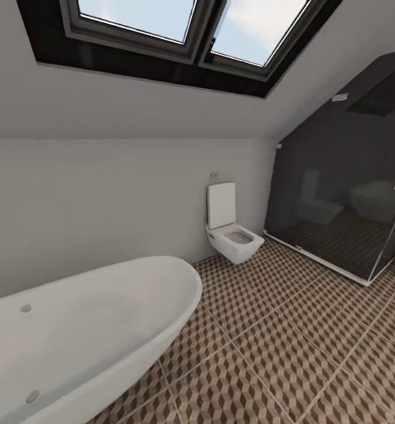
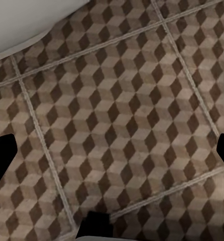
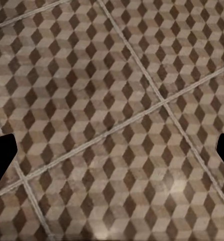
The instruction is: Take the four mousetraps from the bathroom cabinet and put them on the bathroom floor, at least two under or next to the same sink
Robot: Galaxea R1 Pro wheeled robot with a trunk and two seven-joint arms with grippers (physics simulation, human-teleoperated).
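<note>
The left gripper (image 2: 112,150) hangs over the bathroom floor of large square tiles printed with brown, beige and white cubes (image 2: 122,115), its two dark fingertips (image 2: 2,160) spread wide apart at either edge of the wrist picture, released and empty. Beyond that gripper a curved white edge (image 2: 21,20) meets the tiles, most likely the oval white bathtub (image 1: 85,335). The right gripper (image 3: 112,153) is likewise splayed and holds nothing, with only patterned tile and pale grout lines (image 3: 142,65) beneath it. In the head view the tub lies on the left-arm side, a square white wall-hung toilet (image 1: 233,232) stands further ahead, and a dark glass shower enclosure (image 1: 345,200) sits on the right-arm side under a slanted skylight (image 1: 191,23).
</note>
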